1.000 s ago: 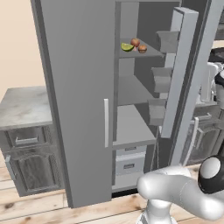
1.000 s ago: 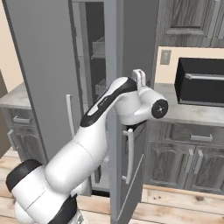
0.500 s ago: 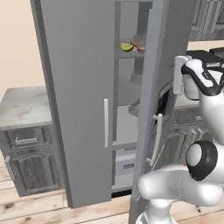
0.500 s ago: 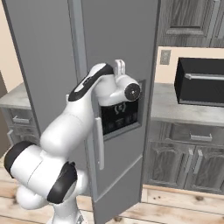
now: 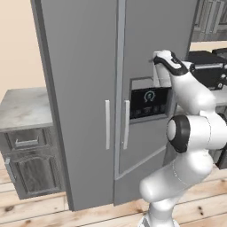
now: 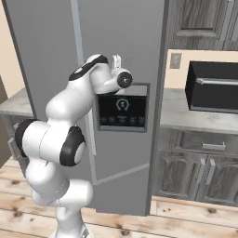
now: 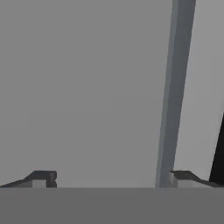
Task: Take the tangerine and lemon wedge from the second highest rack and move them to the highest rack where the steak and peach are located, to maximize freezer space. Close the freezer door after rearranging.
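Observation:
The freezer door (image 5: 146, 48) with its black dispenser panel (image 5: 148, 103) and pale bar handle (image 5: 126, 124) stands shut or all but shut, level with the plain door beside it. My gripper (image 5: 156, 66) is against the door face just above the panel, also seen from the right as the gripper (image 6: 116, 59) over the dispenser panel (image 6: 122, 111). In the hand view the gripper (image 7: 113, 178) is open, its tips far apart with nothing between them, facing the grey door (image 7: 87, 87) at close range. Tangerine, lemon wedge, steak, peach and racks are hidden behind the door.
The plain grey door (image 5: 75, 88) with its own handle (image 5: 107, 124) is on the left. A stone-topped counter (image 5: 22, 106) over grey cabinets flanks the fridge on the left. To the right a black microwave (image 6: 214, 86) sits on another counter (image 6: 183, 114).
The freezer door has swung from wide open to shut, with my arm following it round. The shelves and the fruit seen a second ago are now covered.

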{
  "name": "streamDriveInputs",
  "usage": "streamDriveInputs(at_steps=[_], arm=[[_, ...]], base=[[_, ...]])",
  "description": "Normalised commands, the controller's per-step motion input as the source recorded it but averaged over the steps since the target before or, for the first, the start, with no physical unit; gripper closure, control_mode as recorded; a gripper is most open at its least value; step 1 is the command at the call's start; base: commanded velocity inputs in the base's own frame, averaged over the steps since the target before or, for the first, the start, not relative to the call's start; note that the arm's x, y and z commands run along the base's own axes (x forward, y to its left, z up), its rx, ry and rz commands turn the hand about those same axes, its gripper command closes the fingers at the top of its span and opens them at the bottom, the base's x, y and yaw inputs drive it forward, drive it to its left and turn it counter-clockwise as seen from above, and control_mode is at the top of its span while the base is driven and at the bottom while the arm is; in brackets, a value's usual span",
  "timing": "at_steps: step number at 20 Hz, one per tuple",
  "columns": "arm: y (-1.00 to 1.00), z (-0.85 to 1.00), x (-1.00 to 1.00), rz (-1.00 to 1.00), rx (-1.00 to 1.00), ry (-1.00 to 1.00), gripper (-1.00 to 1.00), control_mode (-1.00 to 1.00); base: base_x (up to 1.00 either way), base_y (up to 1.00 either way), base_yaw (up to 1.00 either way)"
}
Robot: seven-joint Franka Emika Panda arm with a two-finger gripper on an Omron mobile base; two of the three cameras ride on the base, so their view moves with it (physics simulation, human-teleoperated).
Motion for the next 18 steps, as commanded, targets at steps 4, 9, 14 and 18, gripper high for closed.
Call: streamDriveInputs(at_steps=[4, 9, 14, 18], arm=[[0.4, 0.0, 0.85, -0.02, 0.0, 0.13, -1.0, -1.0], [0.4, 0.0, 0.73, -0.06, 0.0, 0.16, -1.0, -1.0], [0.4, 0.0, 0.41, -0.1, 0.0, 0.14, -1.0, -1.0], [0.38, 0.0, 0.2, -0.14, -0.07, 0.07, -1.0, -1.0]], base=[[0.0, 0.0, 0.0], [0.0, 0.0, 0.0], [0.0, 0.0, 0.0], [0.0, 0.0, 0.0]])
